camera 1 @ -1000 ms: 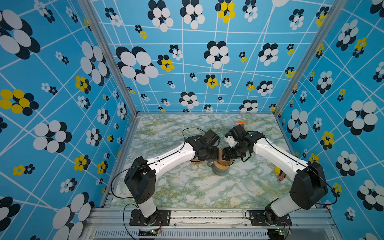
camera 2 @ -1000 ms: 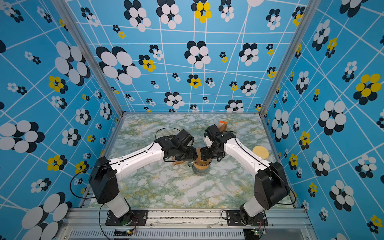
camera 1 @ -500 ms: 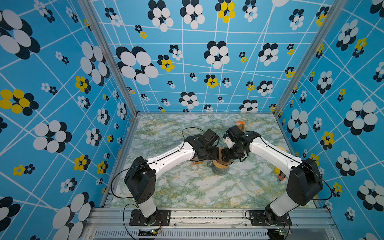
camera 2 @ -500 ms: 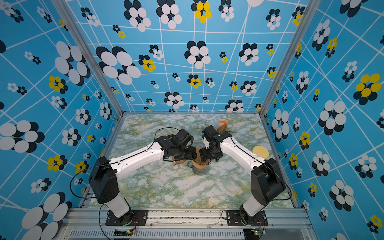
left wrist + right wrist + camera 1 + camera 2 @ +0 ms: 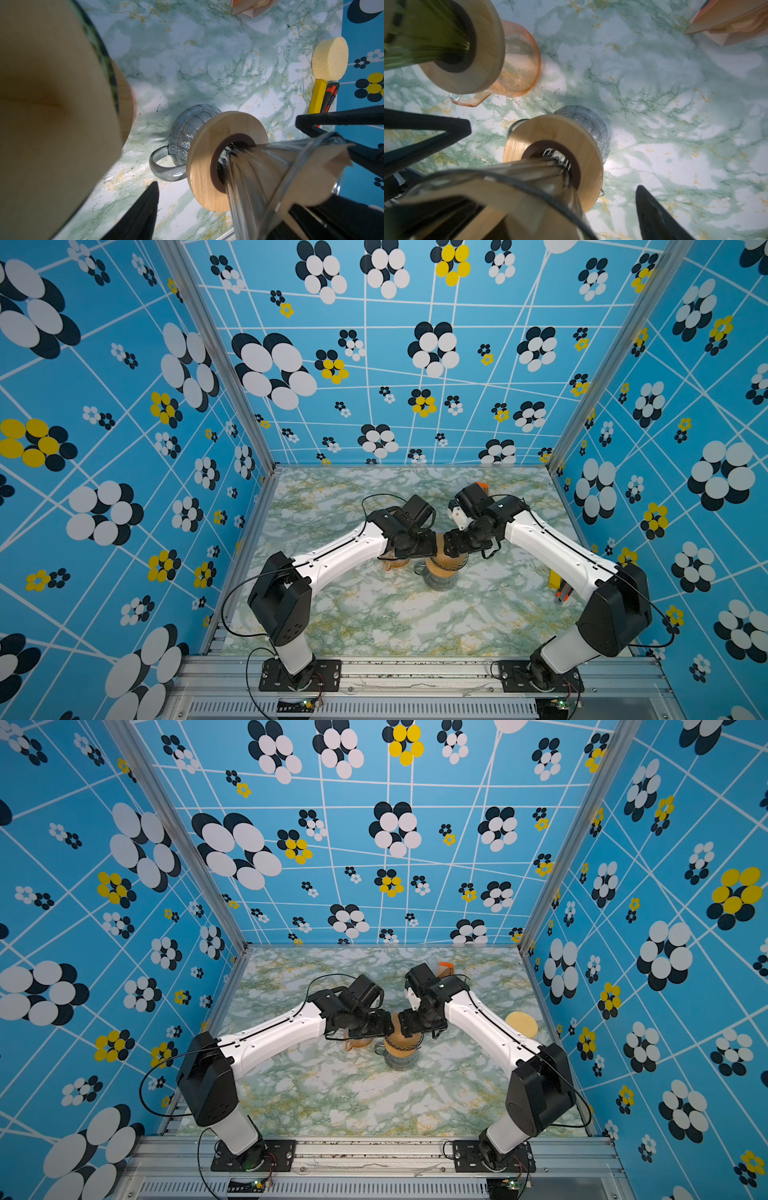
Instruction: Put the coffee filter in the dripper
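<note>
Tabletop (image 5: 395,622) shows green marble between blue flowered walls (image 5: 374,306)

Both top views: high at the front, angled down, framing the whole marble tabletop (image 5: 374,626), near-identical. 2 wrist cams: close in, facing down from opposite sides, sharing the clear glass dripper (image 5: 270,176) on the grey glass mug (image 5: 185,128).

1. The space is enclosed by three walls (image 5: 415,364), papered in blue with white lines and black, white and yellow flowers.
2. The corners are framed by aluminium posts (image 5: 246,418).
3. A bench (image 5: 374,614) is seen below, finished in green-and-white marble with yellow veins.
4. The front is edged by an aluminium rail (image 5: 415,672).
5. Bright patches and soft shadows are cast on the bench.
</note>
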`<state>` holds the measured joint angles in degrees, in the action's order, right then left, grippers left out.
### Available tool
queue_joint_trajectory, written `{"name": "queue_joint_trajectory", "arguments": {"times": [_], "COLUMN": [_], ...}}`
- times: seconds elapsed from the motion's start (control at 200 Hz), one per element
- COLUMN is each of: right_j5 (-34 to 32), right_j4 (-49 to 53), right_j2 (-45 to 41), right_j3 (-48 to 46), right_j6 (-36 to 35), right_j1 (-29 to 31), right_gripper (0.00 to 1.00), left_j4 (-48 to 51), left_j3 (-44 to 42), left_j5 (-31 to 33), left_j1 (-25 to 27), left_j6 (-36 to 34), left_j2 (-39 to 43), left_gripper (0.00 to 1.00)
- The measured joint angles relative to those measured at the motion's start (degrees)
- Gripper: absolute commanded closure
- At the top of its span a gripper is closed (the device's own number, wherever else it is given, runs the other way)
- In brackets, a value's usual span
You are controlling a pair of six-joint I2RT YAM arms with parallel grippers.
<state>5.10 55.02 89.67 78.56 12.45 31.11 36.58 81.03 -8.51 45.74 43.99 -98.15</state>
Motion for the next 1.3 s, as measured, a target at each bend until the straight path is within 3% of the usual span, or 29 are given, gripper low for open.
{"name": "queue_joint_trajectory", "arguments": {"times": [0.555,1.2,1.3], "right_j5": [8.9,14.03,14.64], "right_j4": [0.39,-6.49,-7.19], "right_j2": [-12.5,-12.04,-11.45], "right_j3": [-5.75,-10.45,-10.49], "right_j6": [2.08,6.25,6.38], "right_j1": [-5.75,-8.07,-8.09], "right_gripper": [0.38,0.64,0.71], "left_j4": [-1.01,-2.54,-3.54], "left_j3": [-1.57,-1.38,-1.38], "left_j5": [-4.09,-9.27,-9.97], "left_j1": [-0.04,-2.03,-2.6], "left_j6": [-0.52,-0.63,-0.48], "left_j2": [5.03,2.34,2.29], "left_gripper": [0.3,0.5,0.53]}}
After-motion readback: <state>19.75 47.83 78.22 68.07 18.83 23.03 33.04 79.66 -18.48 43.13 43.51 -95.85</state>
